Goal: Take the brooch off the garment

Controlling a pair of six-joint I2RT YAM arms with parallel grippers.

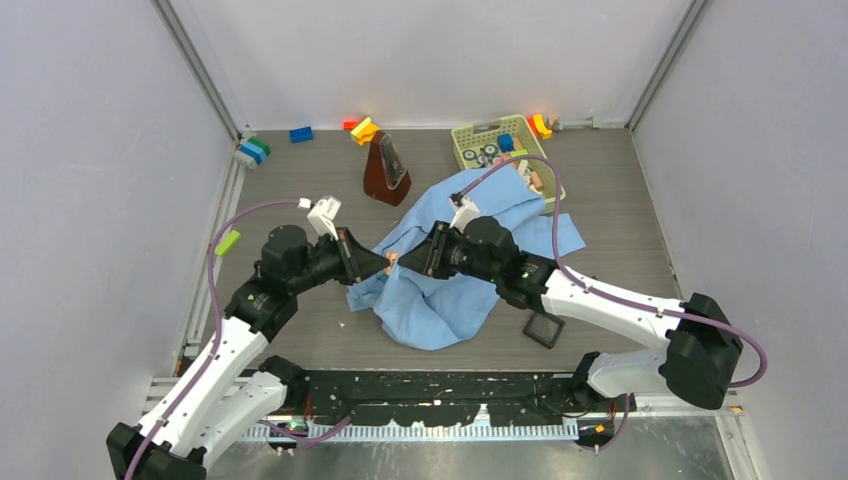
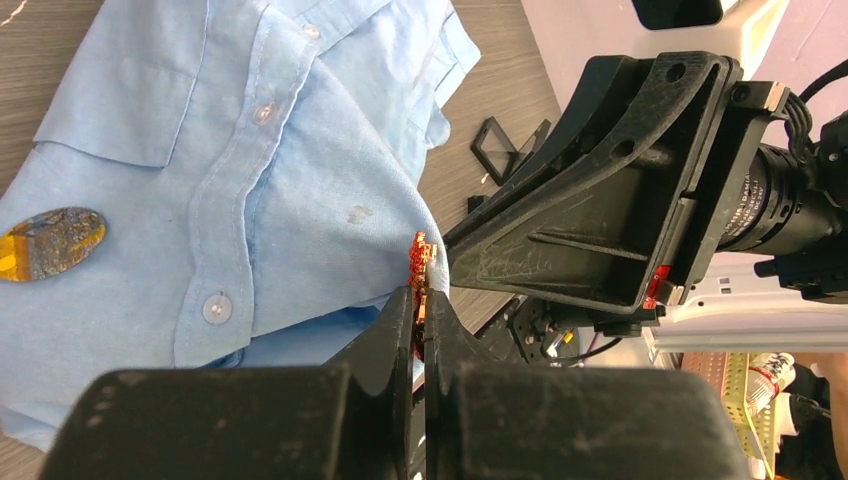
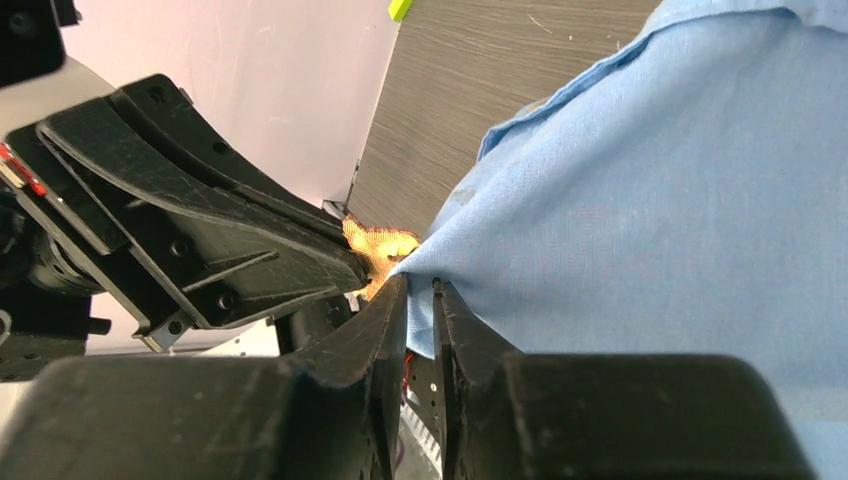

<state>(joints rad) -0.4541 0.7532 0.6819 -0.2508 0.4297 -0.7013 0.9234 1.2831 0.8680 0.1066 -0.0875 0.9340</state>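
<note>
The light-blue shirt (image 1: 450, 270) lies crumpled mid-table, one fold lifted between the two grippers. The brooch (image 2: 421, 262) is a small orange-red beaded piece at the tip of that fold; it also shows in the right wrist view (image 3: 378, 250) and the top view (image 1: 392, 261). My left gripper (image 1: 384, 265) is shut on the brooch, seen close in its wrist view (image 2: 423, 300). My right gripper (image 1: 405, 264) is slightly open at the shirt fold right beside the brooch (image 3: 420, 292). The two gripper tips nearly touch. A second oval yellow-grey badge (image 2: 48, 243) sits on the shirt's chest.
A dark red-brown metronome (image 1: 386, 172) stands behind the shirt. A green basket (image 1: 468, 135) of small items is at the back right, partly under the shirt. A black square frame (image 1: 543, 329) lies near the right arm. Coloured blocks (image 1: 301, 134) sit along the back wall.
</note>
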